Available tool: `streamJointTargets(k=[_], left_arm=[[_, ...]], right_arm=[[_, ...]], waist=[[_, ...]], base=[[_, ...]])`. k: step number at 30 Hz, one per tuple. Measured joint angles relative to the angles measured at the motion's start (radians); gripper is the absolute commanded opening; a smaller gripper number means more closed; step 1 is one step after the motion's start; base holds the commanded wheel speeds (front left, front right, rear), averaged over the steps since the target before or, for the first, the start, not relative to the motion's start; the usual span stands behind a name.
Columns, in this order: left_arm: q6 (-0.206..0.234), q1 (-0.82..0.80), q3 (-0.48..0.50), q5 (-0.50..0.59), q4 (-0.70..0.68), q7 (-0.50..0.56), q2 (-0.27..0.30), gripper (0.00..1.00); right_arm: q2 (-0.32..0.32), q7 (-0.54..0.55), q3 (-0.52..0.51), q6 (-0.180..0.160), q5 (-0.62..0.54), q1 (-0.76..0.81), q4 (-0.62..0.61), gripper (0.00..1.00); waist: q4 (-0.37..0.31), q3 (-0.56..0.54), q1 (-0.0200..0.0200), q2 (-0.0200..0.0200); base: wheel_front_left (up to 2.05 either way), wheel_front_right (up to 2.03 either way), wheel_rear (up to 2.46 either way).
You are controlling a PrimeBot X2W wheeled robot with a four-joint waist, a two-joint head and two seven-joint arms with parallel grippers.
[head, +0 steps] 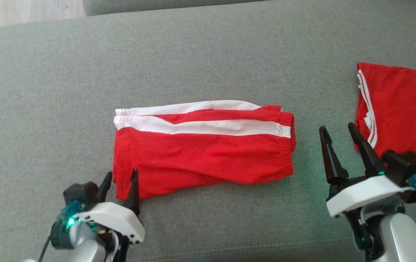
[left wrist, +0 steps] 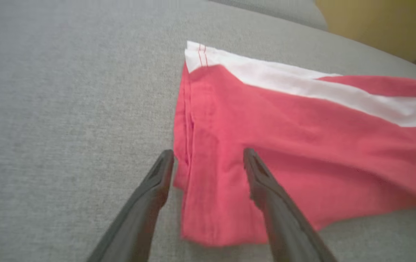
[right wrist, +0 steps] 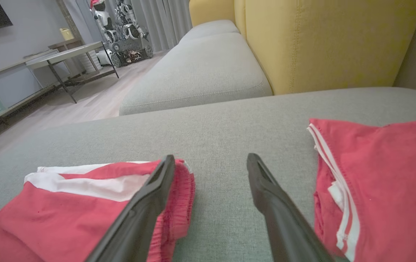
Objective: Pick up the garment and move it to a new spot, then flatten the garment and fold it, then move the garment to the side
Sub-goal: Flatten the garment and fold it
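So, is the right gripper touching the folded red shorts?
Apart. The head view shows bare grey cushion between the right gripper and the folded red shorts.

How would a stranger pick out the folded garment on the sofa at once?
On the grey sofa cushion, look at the middle, by the left gripper. The folded red shorts there carry two broad white bands; the other red garment, far right, has thin white lines.

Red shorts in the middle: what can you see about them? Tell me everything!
The shorts are red soft-looking cloth with two white stripes along the far edge and a gathered waistband at the right end. They lie folded and flat on the gray couch cushion. The open left gripper straddles their near left corner; whether it touches is unclear.
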Motion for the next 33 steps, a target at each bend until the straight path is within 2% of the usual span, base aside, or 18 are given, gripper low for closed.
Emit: streamJointTargets(k=[8, 13, 18, 25, 33], left_arm=[[0.072, 0.027, 0.029, 0.089, -0.169, -0.076, 0.04, 1.0], [0.109, 0.041, 0.042, 0.132, -0.257, -0.088, 0.062, 1.0], [0.15, 0.08, 0.047, 0.192, -0.328, -0.087, 0.113, 1.0], [0.173, 0.119, 0.036, 0.213, -0.402, -0.066, 0.134, 1.0], [0.185, 0.134, 0.033, 0.216, -0.425, -0.052, 0.142, 1.0]], right_arm=[[-0.009, -0.017, -0.007, 0.0, -0.042, 0.022, -0.02, 1.0], [-0.009, -0.015, -0.009, 0.0, -0.064, 0.043, -0.034, 1.0], [-0.01, -0.006, -0.013, 0.0, -0.083, 0.061, -0.052, 1.0], [-0.01, -0.001, -0.021, 0.0, -0.085, 0.077, -0.077, 1.0], [-0.01, 0.006, -0.025, 0.0, -0.094, 0.08, -0.086, 1.0]], waist=[[-0.001, -0.036, 0.0, 0.0], [0.002, -0.065, 0.0, 0.0], [0.003, -0.082, 0.0, 0.0], [0.001, -0.092, 0.0, 0.0], [0.002, -0.095, 0.0, 0.0]], base=[[0.0, 0.0, 0.0], [0.0, 0.0, 0.0], [0.0, 0.0, 0.0], [0.0, 0.0, 0.0], [0.0, 0.0, 0.0]])
